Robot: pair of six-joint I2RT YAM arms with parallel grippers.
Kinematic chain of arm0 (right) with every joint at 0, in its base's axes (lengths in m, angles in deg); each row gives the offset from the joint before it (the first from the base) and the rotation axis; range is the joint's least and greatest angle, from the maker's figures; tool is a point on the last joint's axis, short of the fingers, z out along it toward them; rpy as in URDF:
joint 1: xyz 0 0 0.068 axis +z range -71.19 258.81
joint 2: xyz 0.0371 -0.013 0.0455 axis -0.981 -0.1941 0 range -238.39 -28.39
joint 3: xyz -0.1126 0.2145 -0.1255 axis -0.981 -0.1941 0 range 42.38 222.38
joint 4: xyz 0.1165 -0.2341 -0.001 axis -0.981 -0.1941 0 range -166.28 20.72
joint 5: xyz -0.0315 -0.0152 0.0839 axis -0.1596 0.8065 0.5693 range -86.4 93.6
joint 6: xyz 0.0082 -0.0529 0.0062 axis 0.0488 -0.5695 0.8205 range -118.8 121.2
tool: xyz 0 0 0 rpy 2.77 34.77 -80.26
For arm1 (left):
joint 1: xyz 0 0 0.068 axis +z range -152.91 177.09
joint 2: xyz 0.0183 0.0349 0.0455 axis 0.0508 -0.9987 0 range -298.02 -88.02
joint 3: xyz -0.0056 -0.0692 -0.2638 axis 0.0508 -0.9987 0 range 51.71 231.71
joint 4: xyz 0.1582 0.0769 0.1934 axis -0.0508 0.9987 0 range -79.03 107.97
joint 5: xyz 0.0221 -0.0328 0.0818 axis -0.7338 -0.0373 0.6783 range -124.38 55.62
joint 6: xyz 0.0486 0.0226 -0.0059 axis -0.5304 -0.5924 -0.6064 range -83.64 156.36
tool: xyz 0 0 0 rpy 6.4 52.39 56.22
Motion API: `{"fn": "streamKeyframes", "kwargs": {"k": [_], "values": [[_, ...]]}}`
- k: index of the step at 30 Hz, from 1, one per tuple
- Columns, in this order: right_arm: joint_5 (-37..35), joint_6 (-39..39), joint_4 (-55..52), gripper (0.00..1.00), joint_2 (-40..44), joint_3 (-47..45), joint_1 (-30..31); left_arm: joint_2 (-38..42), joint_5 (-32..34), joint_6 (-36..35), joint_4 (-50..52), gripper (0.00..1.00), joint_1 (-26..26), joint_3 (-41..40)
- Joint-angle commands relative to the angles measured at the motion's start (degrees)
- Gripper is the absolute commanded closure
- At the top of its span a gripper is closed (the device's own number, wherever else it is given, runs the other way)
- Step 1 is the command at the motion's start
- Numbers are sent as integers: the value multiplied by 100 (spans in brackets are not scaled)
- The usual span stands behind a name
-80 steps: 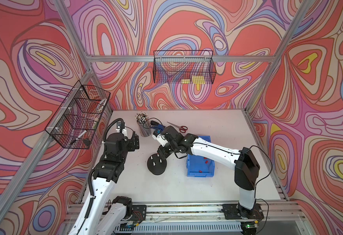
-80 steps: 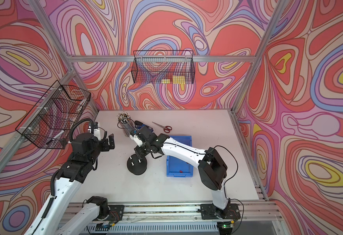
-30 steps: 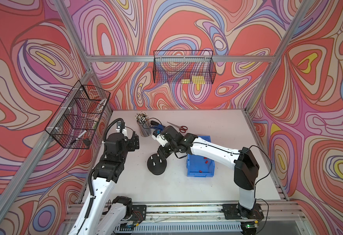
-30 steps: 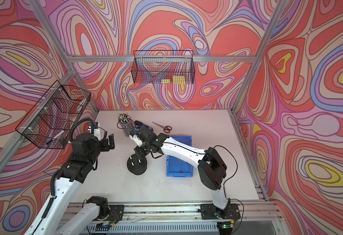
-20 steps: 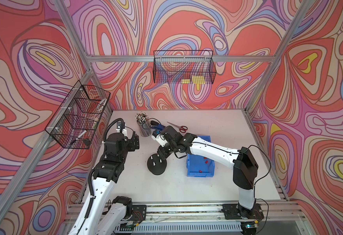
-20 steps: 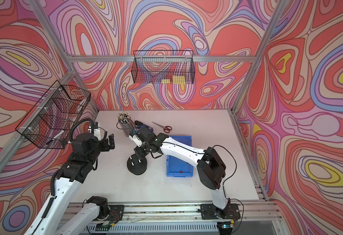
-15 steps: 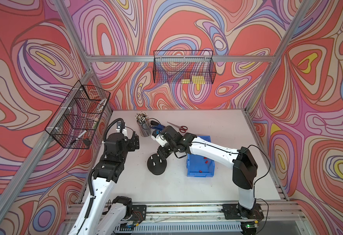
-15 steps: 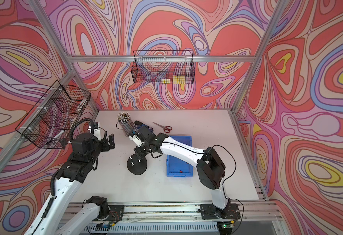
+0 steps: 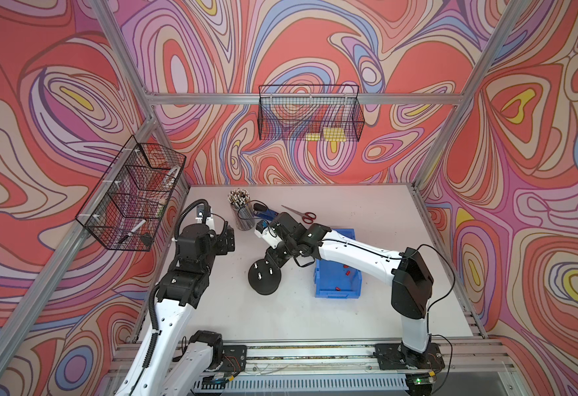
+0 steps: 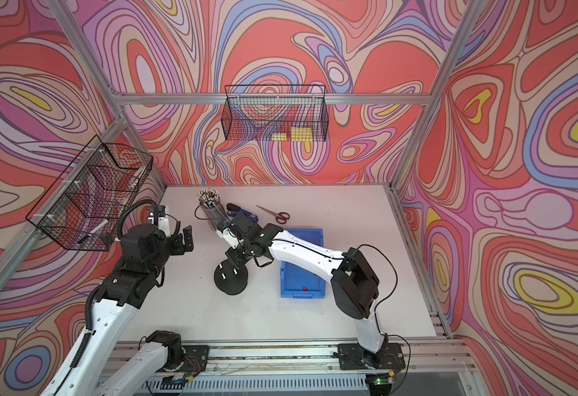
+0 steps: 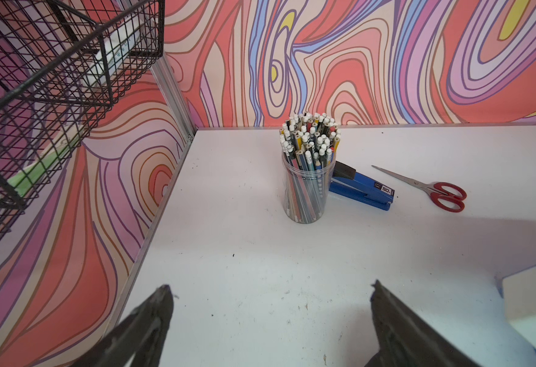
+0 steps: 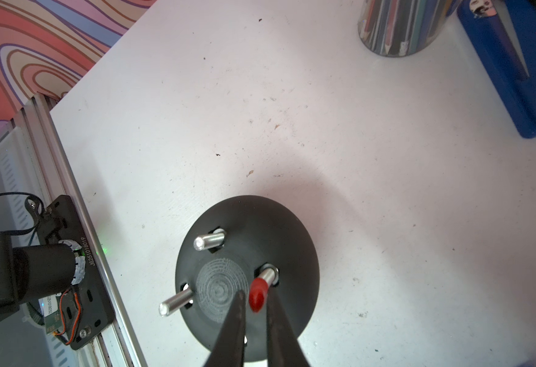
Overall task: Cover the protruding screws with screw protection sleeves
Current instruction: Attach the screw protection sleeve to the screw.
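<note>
One red sleeve (image 12: pixel 258 295) sits on a screw (image 12: pixel 269 275); the right claw (image 12: pixel 256 291), narrowly parted, straddles it.

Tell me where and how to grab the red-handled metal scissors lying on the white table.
Grip the red-handled metal scissors across the closed blades near the pivot, coming straight down. They lie flat on the white table, blades shut into one narrow strip; the handle loops are wider, probably harder to span.

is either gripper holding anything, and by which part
Left gripper: open, empty. Right gripper: fingers flank the sides of a red sleeve seated on a screw; whether they grip it cannot be told.
</note>
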Motion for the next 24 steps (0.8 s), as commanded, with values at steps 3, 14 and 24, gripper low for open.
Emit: {"fn": "streamKeyframes", "kwargs": {"k": [3, 14, 24], "values": [[-13, 83, 106, 82, 62, 109, 47, -21, 1, -3, -95, 3, 25, -53], [-87, 94, 200, 93, 64, 82, 46, -38, -7, -4, -94, 3, 29, -47], [-27, 63, 84, 95, -41, 44, 46, -47, 1, -19, -90, 3, 30, -53]]}}
